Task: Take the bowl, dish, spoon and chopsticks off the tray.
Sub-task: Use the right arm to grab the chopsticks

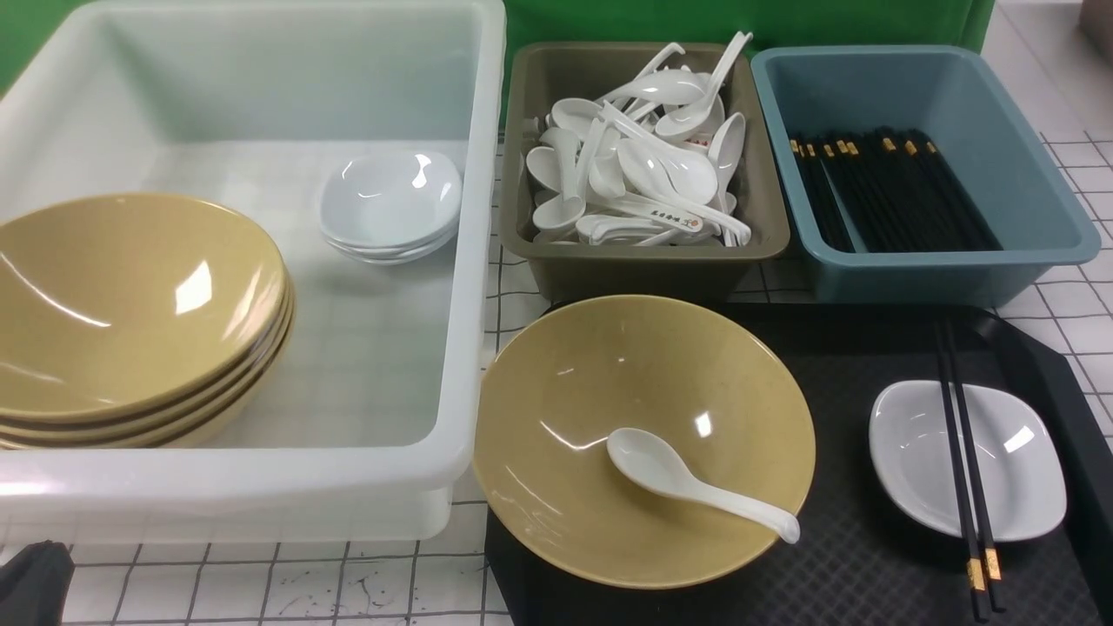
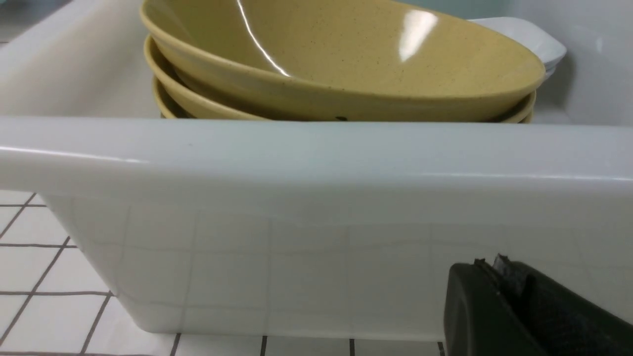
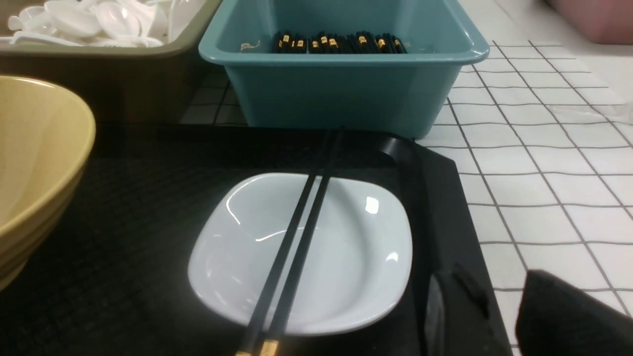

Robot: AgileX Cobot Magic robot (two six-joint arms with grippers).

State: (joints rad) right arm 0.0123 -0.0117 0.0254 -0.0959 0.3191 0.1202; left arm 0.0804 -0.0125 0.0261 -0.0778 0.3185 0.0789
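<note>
The black tray (image 1: 869,556) lies at the front right. On its left end stands the yellow bowl (image 1: 609,391) with the white spoon (image 1: 687,482) lying inside it. The white dish (image 1: 1017,469) sits on the tray's right end, and the black chopsticks (image 1: 961,461) lie across it. My left gripper (image 2: 489,262) is shut and empty, low by the white bin's near wall, and shows at the front view's lower left corner (image 1: 35,578). My right gripper (image 3: 494,271) is open and empty over the tray's right rim, beside the dish (image 3: 346,257) and chopsticks (image 3: 296,247).
A big white bin (image 1: 469,261) at the left holds a stack of yellow bowls (image 1: 130,304) and stacked white dishes (image 1: 391,200). Behind the tray stand an olive bin (image 1: 643,269) full of spoons and a blue bin (image 1: 922,269) with chopsticks.
</note>
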